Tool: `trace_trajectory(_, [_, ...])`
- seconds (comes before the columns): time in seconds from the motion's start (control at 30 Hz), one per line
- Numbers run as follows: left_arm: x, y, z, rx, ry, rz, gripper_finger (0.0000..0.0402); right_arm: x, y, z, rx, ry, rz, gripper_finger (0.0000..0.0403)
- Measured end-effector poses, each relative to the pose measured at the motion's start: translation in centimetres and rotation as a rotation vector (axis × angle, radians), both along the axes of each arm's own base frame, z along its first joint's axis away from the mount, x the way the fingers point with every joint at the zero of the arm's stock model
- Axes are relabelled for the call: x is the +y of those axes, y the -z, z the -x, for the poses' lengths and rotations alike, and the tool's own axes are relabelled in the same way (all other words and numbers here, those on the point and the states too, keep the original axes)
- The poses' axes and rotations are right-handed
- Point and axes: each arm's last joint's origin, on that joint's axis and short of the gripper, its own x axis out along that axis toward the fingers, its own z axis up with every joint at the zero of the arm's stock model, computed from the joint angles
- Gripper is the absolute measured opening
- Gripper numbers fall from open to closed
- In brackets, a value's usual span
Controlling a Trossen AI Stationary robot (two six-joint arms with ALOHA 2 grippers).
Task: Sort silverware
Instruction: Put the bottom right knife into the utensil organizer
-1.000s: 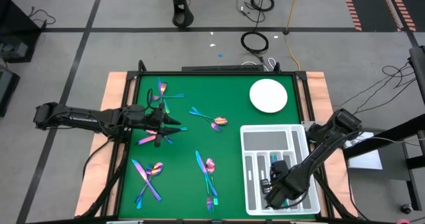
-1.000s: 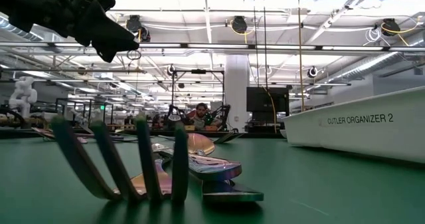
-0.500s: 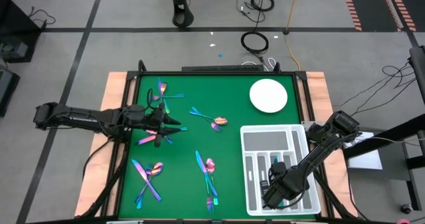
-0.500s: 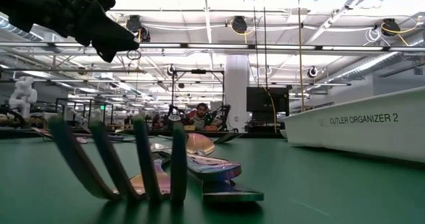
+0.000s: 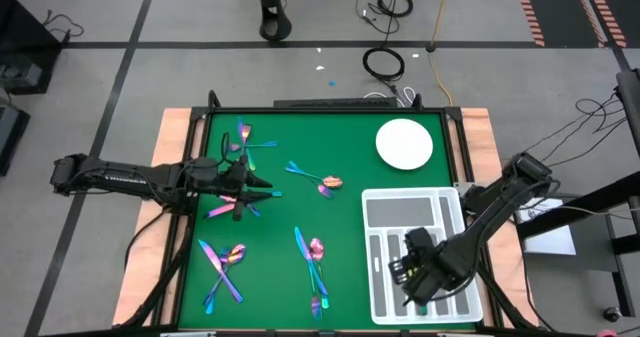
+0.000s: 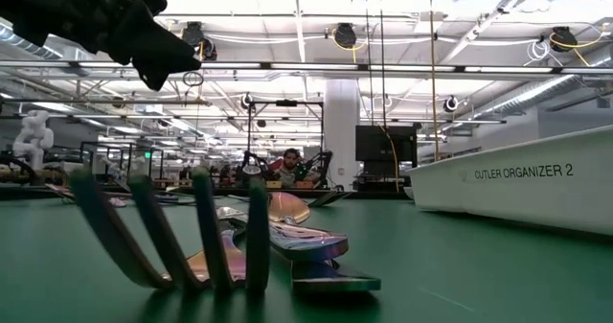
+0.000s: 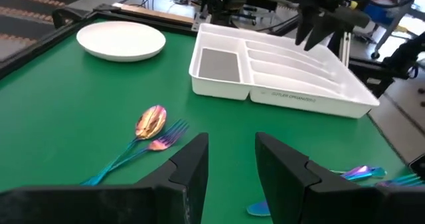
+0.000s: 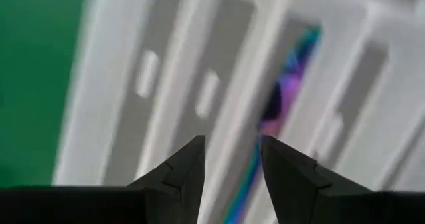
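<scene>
While the right gripper (image 5: 408,269) hangs over the white compartmented plastic tray (image 5: 380,203) in the lower right of the high view, its two dark fingers (image 8: 178,173) stand apart with nothing between them, and its own camera shows one slim iridescent purple-blue piece of silverware (image 8: 275,111) lying lengthwise in one of the tray's long slots, below and just beyond the fingertips, apart from them. The tray's side, seen at the right of the low view, carries the words CUTLER ORGANIZER 2. The left gripper (image 5: 252,190) reaches in from the left edge of the high view and sits high over a small cluster of rainbow-sheened metal forks and spoons (image 5: 243,143) in the upper left part of the green table mat (image 5: 340,227); in its wrist camera its fingers (image 7: 192,161) are apart and clamped on nothing. Beyond them in that view lie a pink-gold spoon (image 7: 150,121) and a fork (image 7: 166,137) side by side, touching at their heads. More pieces lie loose on the mat in the high view: a crossed group (image 5: 222,265) at the lower left and another group (image 5: 314,257) at the lower centre. A round white plate (image 5: 404,143) rests above the tray, near it and not touching.
</scene>
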Motion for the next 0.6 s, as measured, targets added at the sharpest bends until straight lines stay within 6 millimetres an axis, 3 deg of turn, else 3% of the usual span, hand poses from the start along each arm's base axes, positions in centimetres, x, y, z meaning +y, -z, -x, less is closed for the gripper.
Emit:
trace_trajectory(0.27, [-0.1, 0.2, 0.1, 0.03, 0.014, 0.121, 0.0125, -2.1, -0.3, -2.6, -0.102, -0.387, 0.212, 0.0135])
trace_trajectory(0.43, [-1.3, 0.2, 0.1, 0.055, 0.112, 0.228, 0.0125, -3.9, -0.7, -5.2, -0.188, -0.54, 0.313, 0.0135])
trace_trajectory(0.6, [-2.8, 0.2, 0.3, 0.042, 0.072, 0.213, 0.0125, -5.1, -1.5, -8.3, -0.357, -0.643, 0.364, 0.0135])
